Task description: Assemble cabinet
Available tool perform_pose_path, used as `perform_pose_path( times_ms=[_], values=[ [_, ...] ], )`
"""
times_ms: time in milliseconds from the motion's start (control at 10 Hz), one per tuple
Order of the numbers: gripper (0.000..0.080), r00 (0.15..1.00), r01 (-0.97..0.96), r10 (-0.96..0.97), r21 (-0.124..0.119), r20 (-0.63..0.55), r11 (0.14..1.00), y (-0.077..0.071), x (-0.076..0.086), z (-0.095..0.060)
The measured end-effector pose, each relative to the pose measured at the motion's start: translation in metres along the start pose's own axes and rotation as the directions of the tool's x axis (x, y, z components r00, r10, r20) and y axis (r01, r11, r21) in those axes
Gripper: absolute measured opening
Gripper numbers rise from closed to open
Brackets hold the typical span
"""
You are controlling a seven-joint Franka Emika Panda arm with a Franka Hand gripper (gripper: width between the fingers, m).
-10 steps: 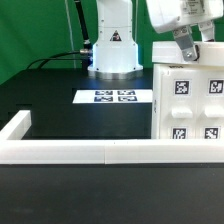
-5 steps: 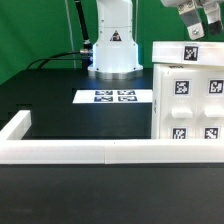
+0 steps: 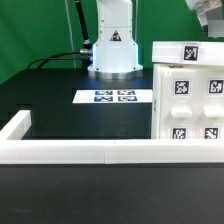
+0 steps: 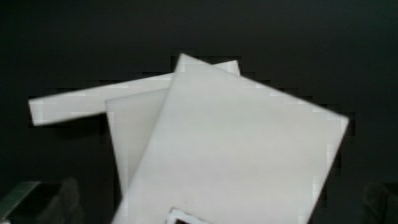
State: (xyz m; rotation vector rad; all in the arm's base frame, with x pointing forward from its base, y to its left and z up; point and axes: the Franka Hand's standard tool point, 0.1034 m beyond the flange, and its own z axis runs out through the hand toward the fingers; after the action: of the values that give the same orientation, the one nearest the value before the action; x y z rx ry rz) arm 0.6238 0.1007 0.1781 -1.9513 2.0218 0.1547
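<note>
The cabinet is a white boxy body with several black-and-white tags. It stands on the black table at the exterior view's right, and a white panel lies across its top. Only a grey tip of my gripper shows at the upper right edge, just above the cabinet and apart from it. In the wrist view the cabinet's white panels lie below my gripper. Two dark fingers show at the frame edge. The jaws stand wide apart with nothing between them.
The marker board lies flat mid-table in front of the robot base. A long low white border rail runs along the front and turns back at the exterior view's left. Black cables lie behind at the left.
My gripper was at the cabinet's top panel one second ago. It has risen up and almost out of the exterior view. The cabinet stays in place.
</note>
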Motion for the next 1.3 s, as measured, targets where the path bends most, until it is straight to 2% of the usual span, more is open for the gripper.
perform_pose_path(
  times_ms=[200, 400, 600, 800, 900, 1000, 1300],
  values=[
    [0.0797, 0.98, 0.198, -0.198, -0.013, 0.009, 0.98, -0.0005, 0.0013, -0.0002],
    [0.0797, 0.945, 0.326, -0.326, -0.014, 0.013, 0.945, -0.0019, 0.0024, 0.0001],
    [0.0797, 0.898, 0.44, -0.44, -0.013, 0.014, 0.898, -0.0021, 0.0024, -0.0001],
    [0.0797, 0.81, 0.587, -0.587, -0.007, 0.013, 0.81, -0.0035, 0.0016, -0.0023],
    [0.0797, 0.7, 0.714, -0.713, -0.026, 0.023, 0.7, -0.0018, 0.0021, -0.0039],
    [0.0797, 0.59, 0.807, -0.807, -0.032, 0.023, 0.59, -0.0021, 0.0049, -0.0051],
    [0.0797, 0.242, 0.969, -0.968, -0.064, 0.061, 0.238, 0.0011, 0.0102, -0.0075]
  ],
)
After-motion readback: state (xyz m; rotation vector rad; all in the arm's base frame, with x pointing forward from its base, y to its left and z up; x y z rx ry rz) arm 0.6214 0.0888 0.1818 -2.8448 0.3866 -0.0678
